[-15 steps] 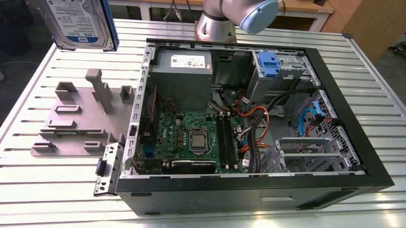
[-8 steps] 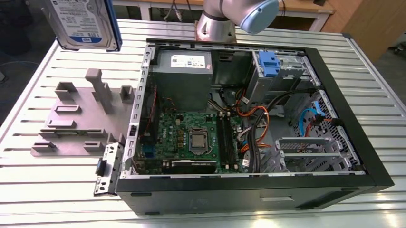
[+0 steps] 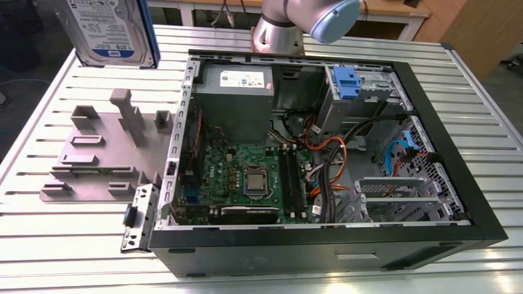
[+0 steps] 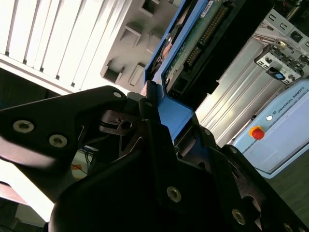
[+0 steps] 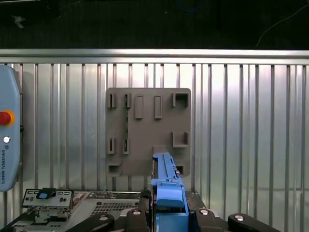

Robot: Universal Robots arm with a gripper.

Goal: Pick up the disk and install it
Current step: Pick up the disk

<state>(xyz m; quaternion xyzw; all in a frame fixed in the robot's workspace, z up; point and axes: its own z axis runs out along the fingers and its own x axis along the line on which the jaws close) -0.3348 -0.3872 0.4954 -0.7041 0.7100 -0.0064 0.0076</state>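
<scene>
High in the air, at about 10 o'clock from the open computer case (image 3: 327,251) in the exterior view: the disk (image 3: 112,30), upright, its white-and-blue label toward the camera, a blue rail down the edge nearer the case, well clear of the slatted metal table (image 3: 49,245). Gripped by its blue end tab in the gripper (image 4: 170,116), jaws clenched on both sides of that tab, black fingers (image 5: 200,216) pressed against the blue plastic in both wrist views. Green circuit-board underside of the disk in the second wrist view; thin edge and blue rail in the first wrist view, pointing away from the gripper toward a grey plate (image 5: 147,130). Same grey plate flat on the table at 9 o'clock from the case in the exterior view, with raised posts and slots, apart from the disk. Inside the case, side panel off: grey power supply (image 3: 235,101) at 11 o'clock, blue bracket (image 3: 346,82) at 1 o'clock, green motherboard (image 3: 245,177) at 7 o'clock, orange and black wires (image 3: 327,153) near the middle, a metal cage (image 3: 392,196) at 4 o'clock. At 12 o'clock beyond the case, 1 silver-and-blue arm (image 3: 298,24). Pale blue pendant (image 4: 275,125) with a red button near the case in both wrist views.
</scene>
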